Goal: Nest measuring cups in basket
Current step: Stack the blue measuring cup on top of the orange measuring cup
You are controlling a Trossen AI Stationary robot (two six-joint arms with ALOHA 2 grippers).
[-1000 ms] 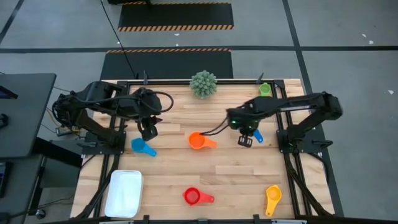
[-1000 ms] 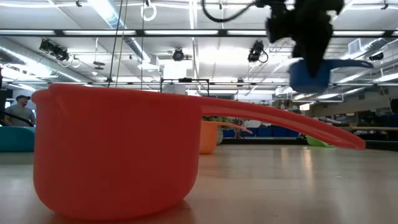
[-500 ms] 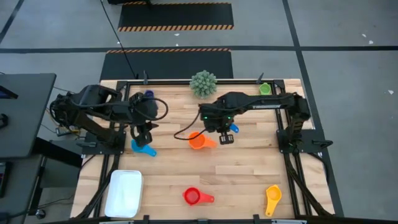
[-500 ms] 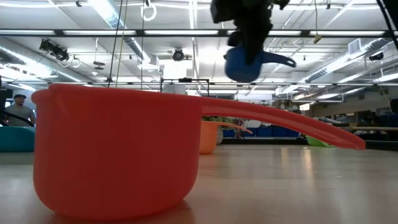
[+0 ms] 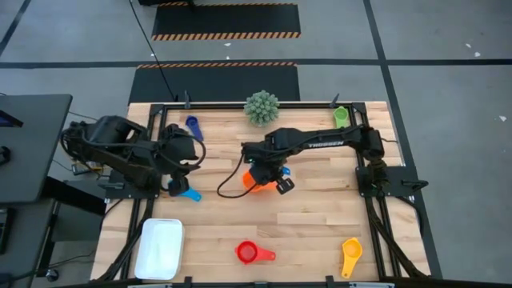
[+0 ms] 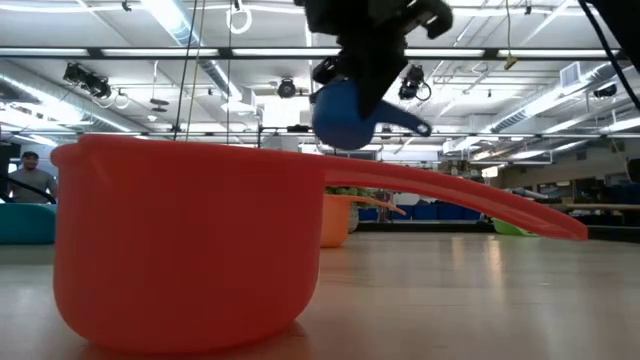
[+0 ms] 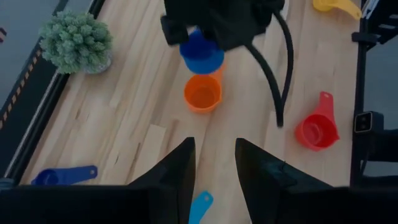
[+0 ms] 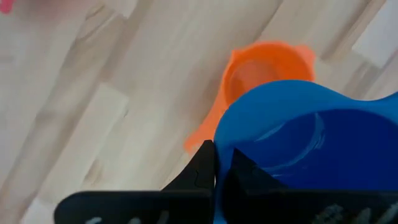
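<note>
My right gripper (image 5: 276, 180) is shut on a blue measuring cup (image 7: 202, 55) and holds it above the orange cup (image 5: 253, 182), which stands on the table. In the right wrist view the blue cup (image 8: 298, 149) overlaps the orange cup (image 8: 267, 68) below it. My left gripper (image 5: 178, 186) is open over the light blue cup (image 5: 190, 194), whose handle (image 7: 199, 205) shows between its fingers. The white basket (image 5: 160, 248) sits at the table's near left corner. Dark blue (image 5: 192, 125), green (image 5: 342, 115), red (image 5: 253, 254) and yellow (image 5: 350, 254) cups lie apart on the table. My right gripper pinches the blue cup at its rim (image 8: 221, 144), one finger (image 8: 202, 165) outside the wall and the other seemingly inside the bowl. The fingers come from above. The cup (image 6: 350, 112) hangs lifted clear below the gripper, with its handle (image 6: 408, 122) sticking out sideways.
A spiky green plant (image 5: 262, 108) stands at the far edge. The red cup (image 6: 190, 250) fills the low view's foreground. Metal frame rails (image 5: 368, 172) run along the table's right side. Bare wood lies between the basket and the red cup.
My right gripper carried the blue cup toward the table's left, from the right part of the table to a place over the orange cup, and stayed at about the same height. My left gripper moved toward the near left, over the light blue cup.
</note>
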